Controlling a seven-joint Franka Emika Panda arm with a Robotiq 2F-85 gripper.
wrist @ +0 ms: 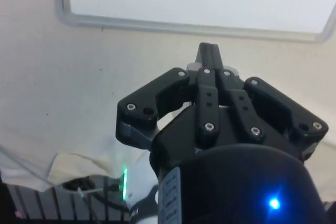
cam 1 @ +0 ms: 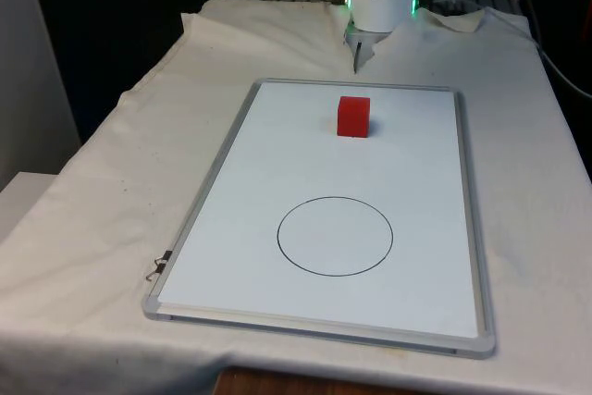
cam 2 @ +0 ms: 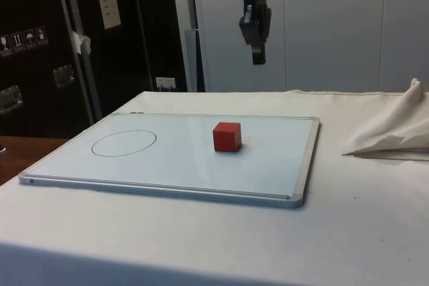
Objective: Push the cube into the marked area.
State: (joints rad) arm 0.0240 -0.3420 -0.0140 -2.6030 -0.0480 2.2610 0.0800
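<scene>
From my station, the front view gives me the layout: a rectangular whiteboard with a silvery metal frame (cam 1: 215, 193) lies flat on the table's white cloth (cam 1: 111, 182), and a small red cube (cam 1: 352, 117) sits on the board's far half, toward the robot's end. A thin black circle (cam 1: 335, 237) drawn on the board's near half is the marked area; the cube is well apart from it, entirely outside the line. A small metal clip (cam 1: 157, 268) lies on the cloth by the board's near corner on the front view's left.

The front view catches the black two-finger gripper (cam 1: 356, 55) as a narrow dark tip beyond the board's far edge, over the cloth. The side view adds what that one cannot give: the gripper (cam 2: 258, 51) hangs high in the air, well above the board, touching nothing, and the cube (cam 2: 227, 136) stands square on the board with the circle (cam 2: 124, 143) off toward the board's other end. Dark cabinets stand behind on that side, and the cloth is rucked into a fold (cam 2: 392, 132) beside the board.

The wrist view settles the jaws: the two fingers are pressed together into a single black point (wrist: 208, 53), clenched on nothing, over bare cloth just short of the board's frame (wrist: 173, 23).
</scene>
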